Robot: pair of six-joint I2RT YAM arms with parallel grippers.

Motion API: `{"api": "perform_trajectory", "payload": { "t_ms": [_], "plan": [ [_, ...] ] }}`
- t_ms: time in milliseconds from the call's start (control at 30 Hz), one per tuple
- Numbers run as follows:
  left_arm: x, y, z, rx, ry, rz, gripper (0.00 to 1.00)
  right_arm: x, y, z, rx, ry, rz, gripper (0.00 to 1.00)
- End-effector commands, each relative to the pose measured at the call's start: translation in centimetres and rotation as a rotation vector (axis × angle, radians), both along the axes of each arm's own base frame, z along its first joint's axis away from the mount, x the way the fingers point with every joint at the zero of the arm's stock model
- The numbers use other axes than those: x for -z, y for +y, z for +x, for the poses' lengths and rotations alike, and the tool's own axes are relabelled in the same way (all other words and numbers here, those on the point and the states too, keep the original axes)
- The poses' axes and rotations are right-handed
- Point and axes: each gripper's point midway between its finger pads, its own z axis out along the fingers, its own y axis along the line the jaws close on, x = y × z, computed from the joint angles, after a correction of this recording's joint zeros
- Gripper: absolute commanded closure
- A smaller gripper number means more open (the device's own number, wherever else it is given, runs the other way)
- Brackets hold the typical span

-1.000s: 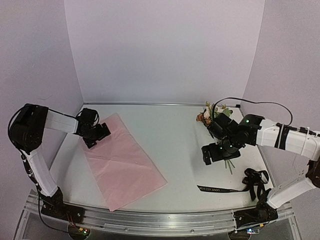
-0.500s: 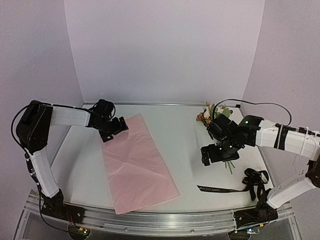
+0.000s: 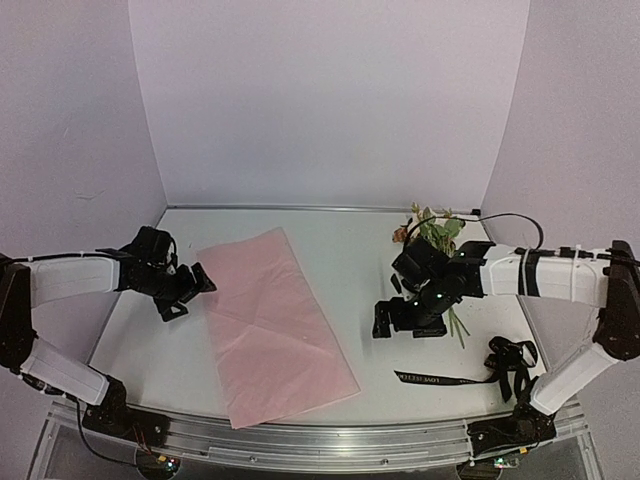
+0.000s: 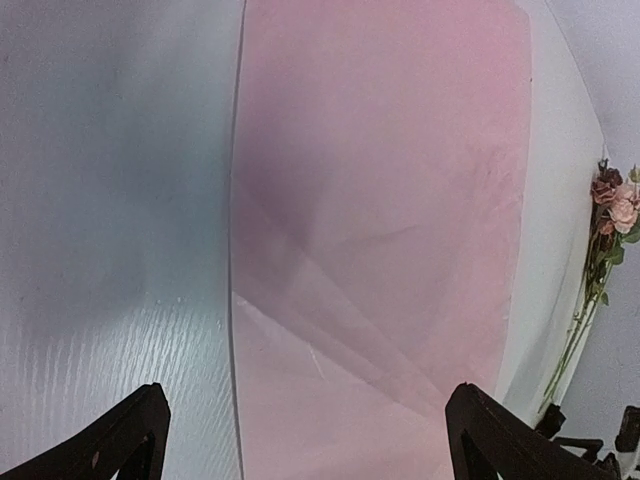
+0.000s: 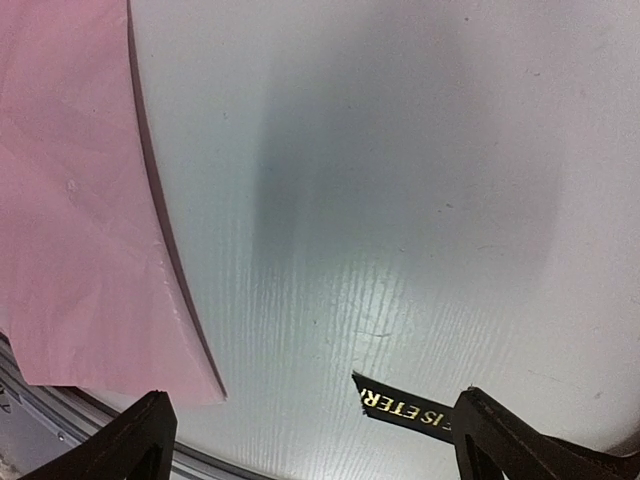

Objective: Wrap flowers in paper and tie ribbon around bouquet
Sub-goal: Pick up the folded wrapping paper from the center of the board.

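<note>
While the narrow black ribbon with white lettering lies nearest, by the white table's near-right corner, the big creased pale-pink paper sheet spreads flat left of centre. Left gripper sits just off its left edge, right gripper over bare table right of it, both spread wide, holding nothing. Cream-pink-rust flowers lie toward the far-right corner.

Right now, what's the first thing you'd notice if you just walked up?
The big pink paper lying flat on the table, a bit left of the middle, jumps out first. Then come the little flowers at the far right, and the black ribbon near the front right edge.
</note>
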Motion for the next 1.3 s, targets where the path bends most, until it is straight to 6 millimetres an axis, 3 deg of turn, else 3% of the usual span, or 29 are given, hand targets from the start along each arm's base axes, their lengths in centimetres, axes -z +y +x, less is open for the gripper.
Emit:
{"api": "perform_trajectory", "payload": {
  "t_ms": [0, 200, 333, 733, 900, 1067, 1267],
  "plan": [
    [-0.5, -2.1, -1.7, 0.084, 0.004, -0.156, 0.0, -0.3, 3.8, 1.1, 0.02, 0.027, 0.128, 0.02],
    [1.1, -2.7, -3.6, 0.103, 0.045, -0.225, 0.0, 1.0, 7.0, 2.0, 0.049, 0.084, 0.189, 0.02],
    [1.7, -3.3, -4.1, 0.108, 0.067, -0.272, 0.07, 2.2, 8.6, 2.4, 0.082, 0.118, 0.215, 0.02],
    [4.4, -3.6, -5.4, 0.092, 0.145, -0.221, 0.28, 5.0, 10.1, 3.5, 0.117, 0.137, 0.202, 0.17],
    [5.2, -2.9, -5.5, 0.073, 0.148, -0.175, 0.3, 6.1, 10.8, 3.7, 0.132, 0.166, 0.204, 0.24],
    [5.8, -4.1, -5.4, 0.091, 0.147, -0.216, 0.32, 6.7, 11.3, 3.9, 0.145, 0.182, 0.214, 0.28],
    [3.9, -5.0, -4.3, 0.095, 0.085, -0.269, 0.47, 7.0, 11.8, 4.0, 0.146, 0.196, 0.222, 0.33]
  ]
}}
